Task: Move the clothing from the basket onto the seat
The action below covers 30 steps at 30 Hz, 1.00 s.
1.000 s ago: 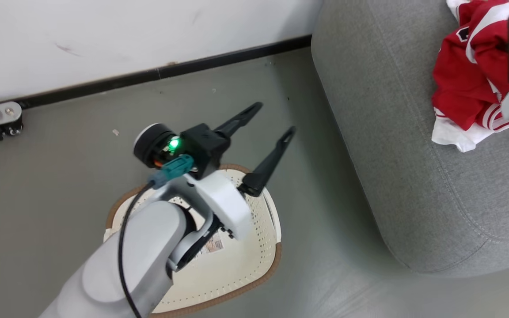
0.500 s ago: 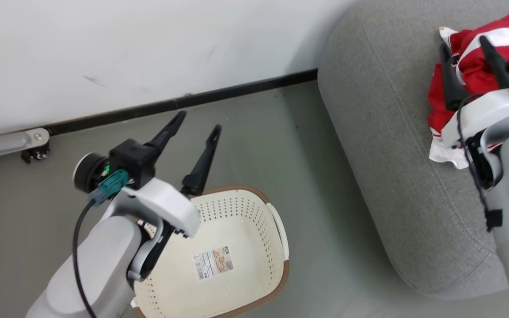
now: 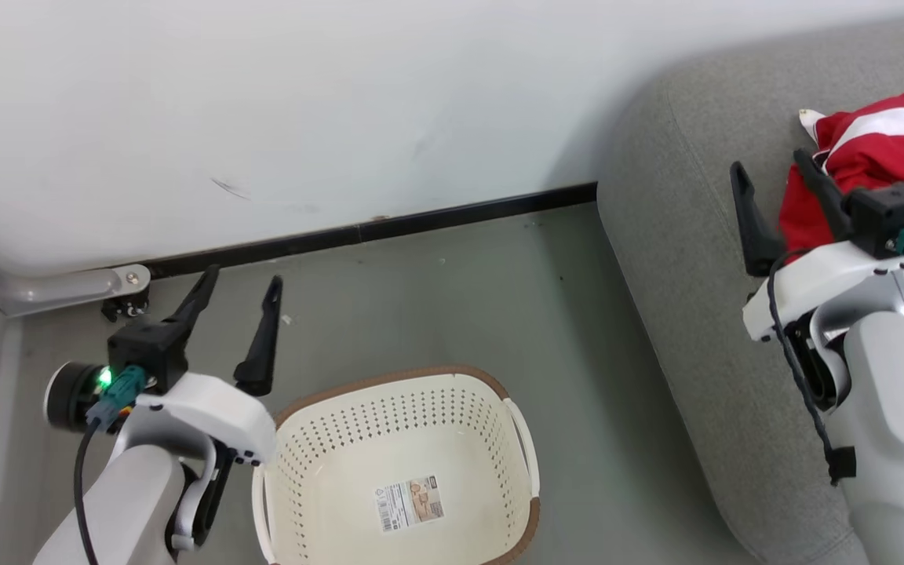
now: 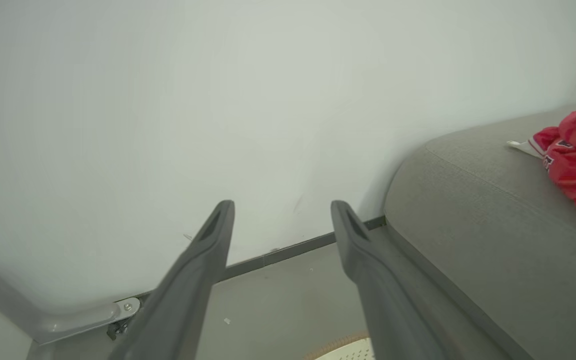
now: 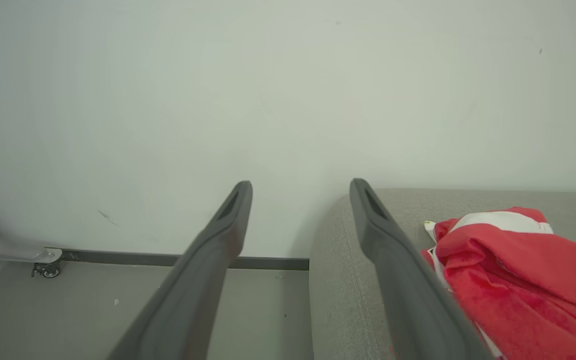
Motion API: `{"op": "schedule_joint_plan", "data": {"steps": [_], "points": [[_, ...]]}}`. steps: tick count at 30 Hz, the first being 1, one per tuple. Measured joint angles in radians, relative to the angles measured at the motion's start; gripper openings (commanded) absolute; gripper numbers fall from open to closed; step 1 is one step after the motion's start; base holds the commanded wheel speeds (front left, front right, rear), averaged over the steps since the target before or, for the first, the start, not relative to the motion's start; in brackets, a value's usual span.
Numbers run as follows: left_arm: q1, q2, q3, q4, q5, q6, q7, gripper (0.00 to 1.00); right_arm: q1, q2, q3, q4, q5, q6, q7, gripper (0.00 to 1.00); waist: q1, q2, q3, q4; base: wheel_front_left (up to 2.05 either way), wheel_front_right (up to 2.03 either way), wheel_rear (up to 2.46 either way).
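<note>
The red clothing with white stripes lies bunched on the grey seat at the far right; it also shows as clothing in the left wrist view and clothing in the right wrist view. The cream basket with a brown rim stands on the floor, holding no clothes, a label on its bottom. My left gripper is open above the floor, left of the basket. My right gripper is open over the seat, just left of the clothing, with nothing between its fingers.
A white wall with a black skirting strip runs behind the basket. A grey metal bracket with a small caster sits at the wall's foot on the left. Grey floor lies between basket and seat.
The head camera has tilted up, so the whole picture shifted. My left arm has drawn back off the basket to its left side; my right gripper has drawn back from the clothing, which stays on the seat.
</note>
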State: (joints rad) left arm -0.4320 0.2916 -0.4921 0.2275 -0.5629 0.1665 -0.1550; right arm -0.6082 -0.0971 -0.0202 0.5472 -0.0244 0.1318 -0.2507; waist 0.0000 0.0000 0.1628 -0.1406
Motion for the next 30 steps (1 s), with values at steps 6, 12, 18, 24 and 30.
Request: {"op": "schedule_joint_plan", "data": {"steps": [6, 12, 18, 24, 30], "points": [[0.067, 0.004, 0.04, 0.027, -0.02, 0.034, -0.024, 1.0, 0.078, 0.016, -0.02, -0.048, 0.007, 0.0, 0.0, 1.0, 0.0, 0.0, -0.044, 0.024, 0.0, 0.0, 0.0], [0.129, 0.018, 0.063, 0.05, -0.029, 0.057, -0.043, 1.0, 0.162, 0.029, -0.035, -0.089, 0.007, 0.0, 0.0, 1.0, 0.0, 0.0, -0.086, 0.045, 0.0, 0.0, 0.0], [0.183, 0.022, 0.082, 0.057, -0.05, 0.07, -0.053, 1.0, 0.248, 0.041, -0.009, -0.119, 0.007, 0.0, 0.0, 1.0, -0.0001, 0.0, -0.126, 0.066, 0.0, 0.0, 0.0], [0.243, 0.035, 0.101, 0.065, -0.065, 0.077, -0.058, 1.0, 0.327, 0.044, -0.003, -0.148, 0.016, 0.0, 0.0, 1.0, -0.0001, 0.0001, -0.163, 0.084, 0.0, 0.0, 0.0], [0.287, 0.04, 0.129, 0.066, -0.086, 0.086, -0.066, 1.0, 0.391, 0.046, 0.0, -0.185, 0.016, 0.0, 0.0, 1.0, 0.0, 0.0, -0.193, 0.099, 0.0, 0.0, 0.0]]}}
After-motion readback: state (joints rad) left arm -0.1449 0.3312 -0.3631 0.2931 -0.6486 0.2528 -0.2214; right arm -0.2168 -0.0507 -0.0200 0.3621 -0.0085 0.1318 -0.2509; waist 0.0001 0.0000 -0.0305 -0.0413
